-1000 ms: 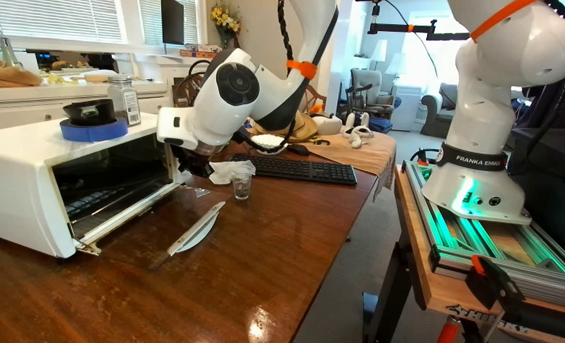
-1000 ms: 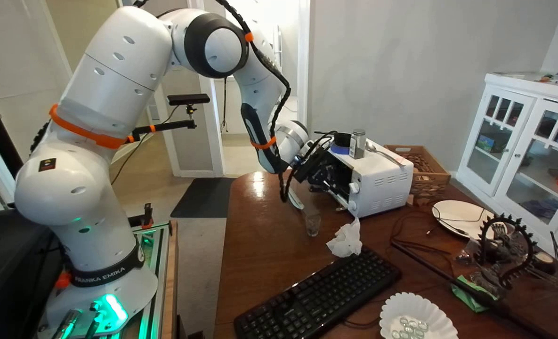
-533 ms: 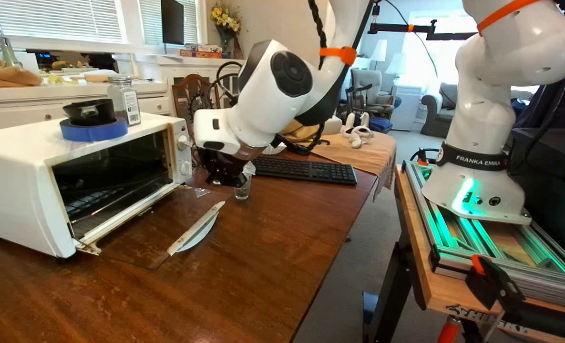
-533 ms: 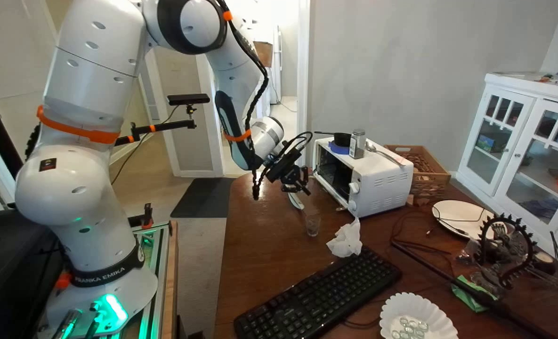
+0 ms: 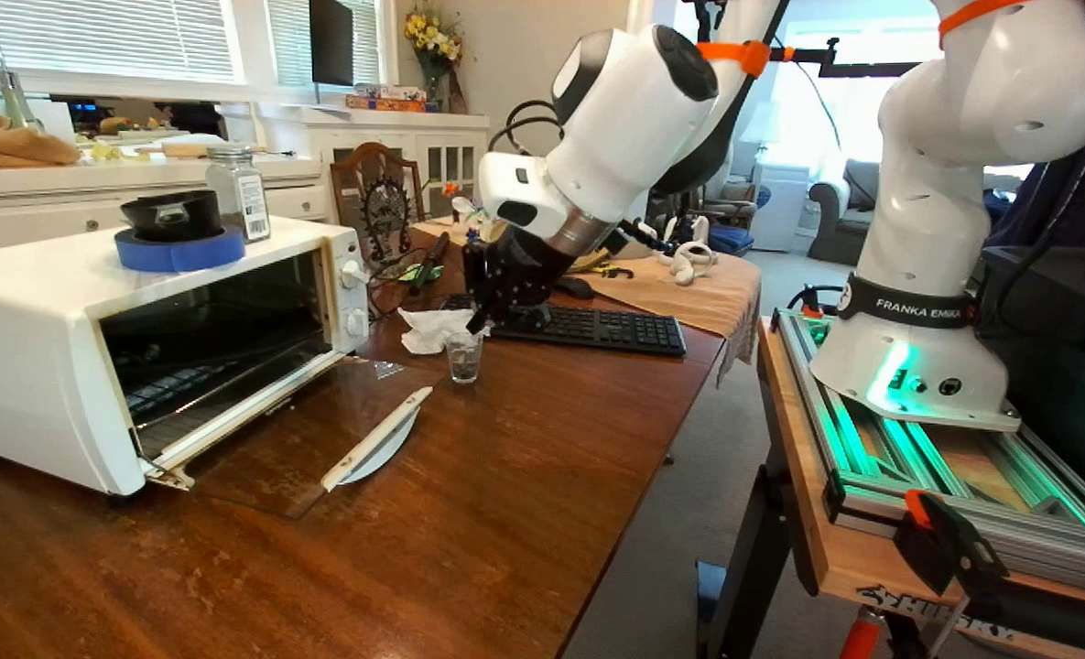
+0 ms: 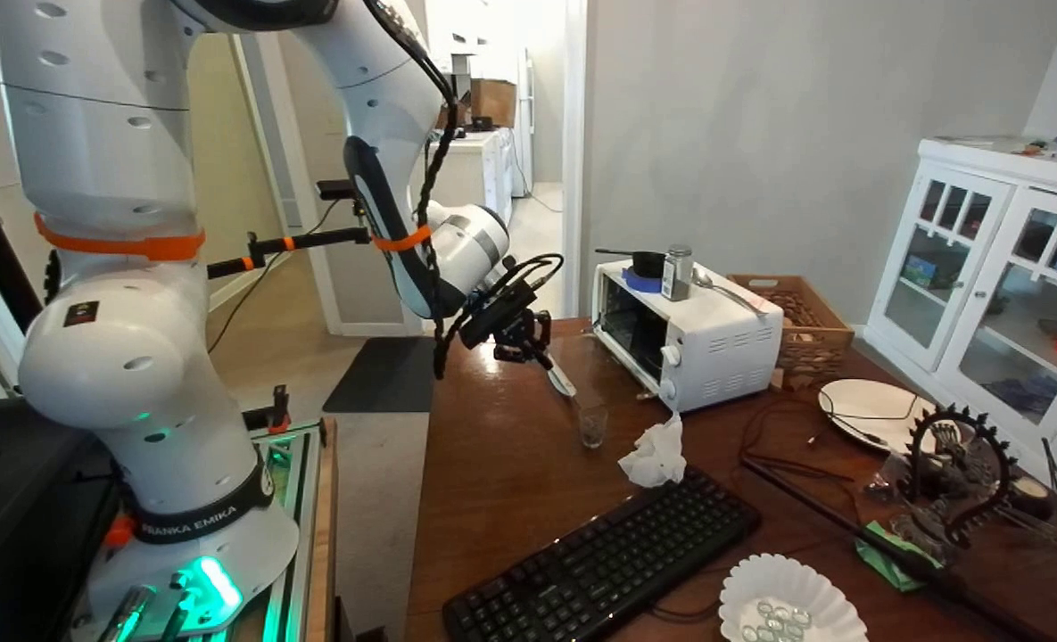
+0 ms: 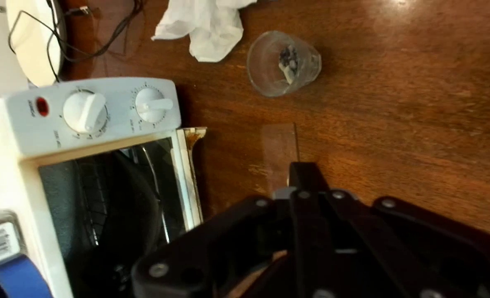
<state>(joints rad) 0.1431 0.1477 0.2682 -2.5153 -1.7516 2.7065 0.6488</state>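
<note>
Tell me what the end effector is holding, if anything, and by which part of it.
Nothing is held: the end effector is shut, its jaws together with no object between them. The small glass stands apart from it.

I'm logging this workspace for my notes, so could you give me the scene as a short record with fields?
tool: shut, above the table, nothing visible in its grip
toaster oven: white, on the table, front open
on top of oven: black pan on a blue tape roll; upright glass jar; spoon, lying
drinking glass: upright on the table, near a crumpled white tissue
keyboard: black, next to the tissue, contact unclear
fluted bowl: white, small clear discs inside
</note>
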